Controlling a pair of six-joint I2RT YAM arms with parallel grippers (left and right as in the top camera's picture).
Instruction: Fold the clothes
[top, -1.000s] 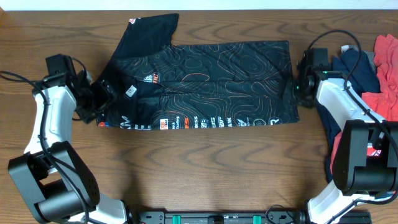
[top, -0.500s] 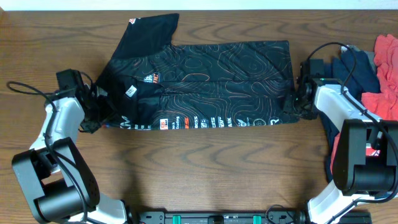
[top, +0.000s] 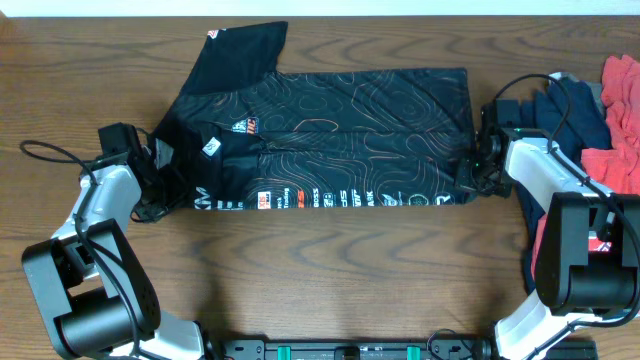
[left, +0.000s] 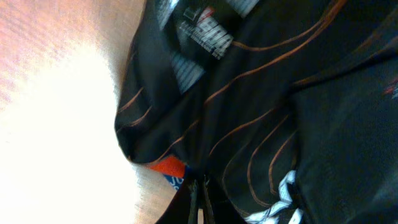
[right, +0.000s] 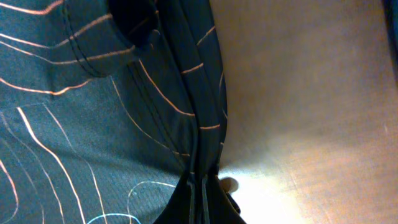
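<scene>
A black jersey (top: 330, 140) with thin orange contour lines and sponsor logos lies flat across the table, one sleeve sticking out at the far left. My left gripper (top: 163, 186) is shut on the cloth at the jersey's near left corner. In the left wrist view the left gripper (left: 199, 198) has its jaws pressed together with black fabric (left: 261, 124) bunched around them. My right gripper (top: 471, 178) is shut on the near right corner. The right wrist view shows the right gripper (right: 201, 194) pinching the folded hem (right: 199, 124) just above the wood.
A pile of other clothes lies at the right edge: a navy garment (top: 577, 106) and red ones (top: 622, 110). Black cables loop off both arms. The table edge (top: 330, 345) with a black rail runs along the near side.
Both grippers slid toward me along the jersey's side edges to its near corners. Both went from open to shut on the cloth.
</scene>
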